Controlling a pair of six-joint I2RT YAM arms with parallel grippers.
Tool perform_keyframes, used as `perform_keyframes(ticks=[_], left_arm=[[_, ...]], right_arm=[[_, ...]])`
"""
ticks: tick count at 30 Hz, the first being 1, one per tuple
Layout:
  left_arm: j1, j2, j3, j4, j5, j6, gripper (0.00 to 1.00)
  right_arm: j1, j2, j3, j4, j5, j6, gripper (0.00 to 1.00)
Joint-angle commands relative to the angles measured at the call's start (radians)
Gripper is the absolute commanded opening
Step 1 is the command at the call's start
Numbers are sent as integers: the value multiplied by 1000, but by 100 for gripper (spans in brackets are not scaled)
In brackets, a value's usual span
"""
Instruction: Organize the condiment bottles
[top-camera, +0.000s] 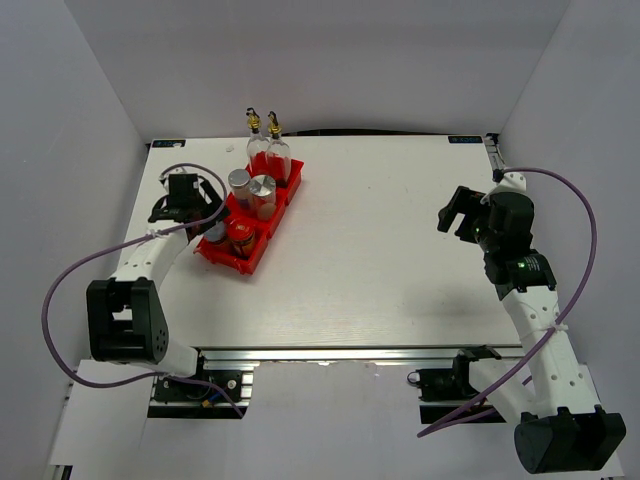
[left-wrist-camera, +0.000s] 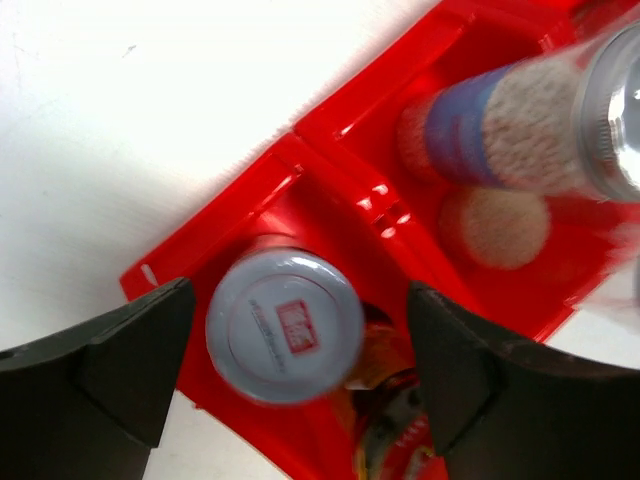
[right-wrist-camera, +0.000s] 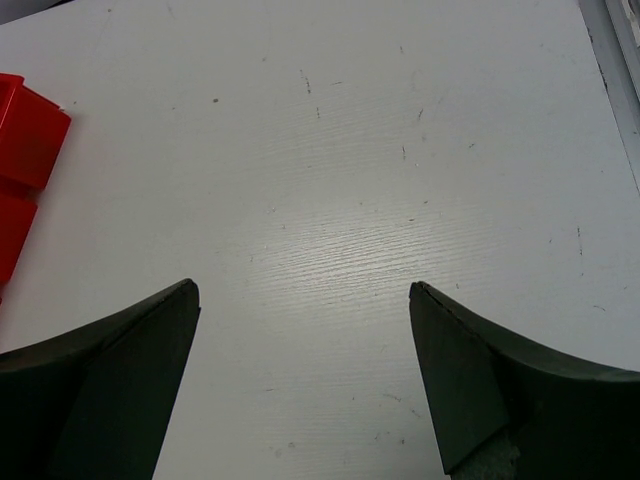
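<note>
All six condiment bottles stand in the red tray (top-camera: 262, 245). Two glass cruets (top-camera: 266, 150) are at its far end, two silver-capped shakers (top-camera: 252, 188) in the middle. The red-lidded jar (top-camera: 240, 237) and the silver-lidded jar (top-camera: 217, 233) share the near compartment. My left gripper (top-camera: 207, 222) is open just above the silver-lidded jar (left-wrist-camera: 285, 325). In the left wrist view the left gripper (left-wrist-camera: 300, 295) has a finger on each side of the lid, not touching it. The red-lidded jar (left-wrist-camera: 400, 420) is partly hidden beside it. My right gripper (top-camera: 452, 213) is open and empty.
The tray (left-wrist-camera: 250, 195) lies diagonally at the table's left. A shaker (left-wrist-camera: 520, 125) shows blurred in the compartment beyond. The right gripper (right-wrist-camera: 302, 290) hovers over bare white table, with the tray's corner (right-wrist-camera: 25, 140) at that view's left edge.
</note>
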Motion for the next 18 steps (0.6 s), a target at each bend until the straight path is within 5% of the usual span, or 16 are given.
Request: perform_keyframes(ticks=[1, 13, 18], left_arm=[[-12, -73, 47, 32, 16, 12, 98], [15, -73, 379, -169, -290, 29, 98], [184, -106, 354, -126, -198, 15, 98]], right_arm=[[-2, -1, 13, 25, 3, 1, 89], [-2, -36, 22, 16, 102, 18, 89], [-2, -42, 40, -6, 170, 15, 89]])
